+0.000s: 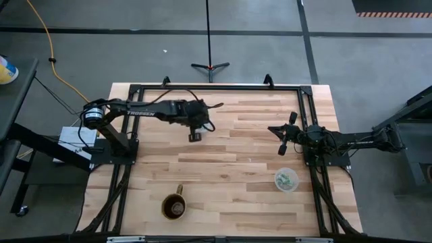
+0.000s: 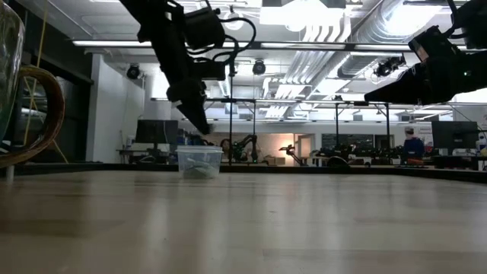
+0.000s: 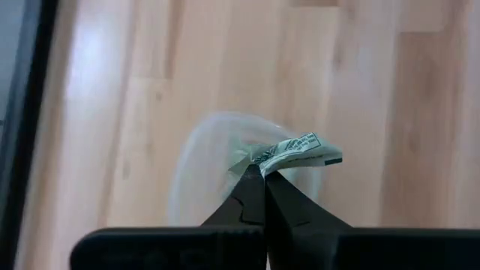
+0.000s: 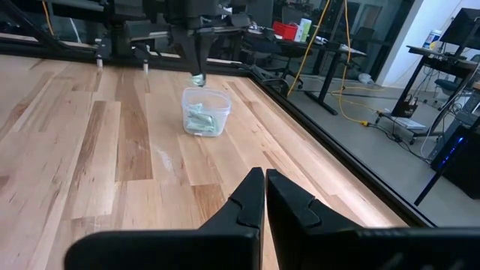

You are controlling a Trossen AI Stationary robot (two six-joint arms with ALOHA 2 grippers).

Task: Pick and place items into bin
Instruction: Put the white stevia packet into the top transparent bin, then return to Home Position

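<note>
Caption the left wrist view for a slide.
Left gripper pinches a small green-and-white wrapped piece over a round clear plastic cup.

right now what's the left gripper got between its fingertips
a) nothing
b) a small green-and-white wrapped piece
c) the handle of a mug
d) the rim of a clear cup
b: in the left wrist view the left gripper is shut on a small green-and-white wrapped piece, held above the clear cup.
</note>
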